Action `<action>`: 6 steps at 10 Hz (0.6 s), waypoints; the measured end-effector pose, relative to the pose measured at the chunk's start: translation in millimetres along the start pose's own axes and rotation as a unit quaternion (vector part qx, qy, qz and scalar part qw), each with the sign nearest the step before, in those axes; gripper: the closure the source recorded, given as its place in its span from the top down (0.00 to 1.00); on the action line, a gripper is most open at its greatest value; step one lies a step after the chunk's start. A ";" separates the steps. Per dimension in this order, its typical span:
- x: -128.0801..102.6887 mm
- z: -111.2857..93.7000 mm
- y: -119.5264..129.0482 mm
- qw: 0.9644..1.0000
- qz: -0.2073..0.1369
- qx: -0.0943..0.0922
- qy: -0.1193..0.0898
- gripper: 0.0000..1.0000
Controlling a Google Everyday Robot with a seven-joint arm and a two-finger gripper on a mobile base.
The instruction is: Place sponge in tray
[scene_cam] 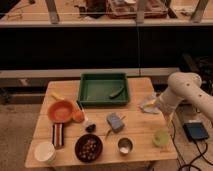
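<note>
One gripper [149,104] near table [142,131] edge

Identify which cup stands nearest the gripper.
The green cup, beside the gripper at the table's right edge; the metal cup and white cup stand farther left.

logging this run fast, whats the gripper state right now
Gripper: open; it is at the right edge of the table, right of the green tray, apart from the sponge.
</note>
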 end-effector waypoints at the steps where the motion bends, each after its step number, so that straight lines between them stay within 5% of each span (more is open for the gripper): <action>1: 1.3 -3.7 -4.2 0.997 -0.017 0.002 0.071 0.80; 2: -0.1 -7.6 -7.6 0.993 -0.033 0.006 0.114 0.80; 4: -5.4 -13.4 -16.3 0.984 -0.062 0.015 0.166 0.80; 6: -5.3 -15.1 -19.3 0.982 -0.070 0.018 0.172 0.80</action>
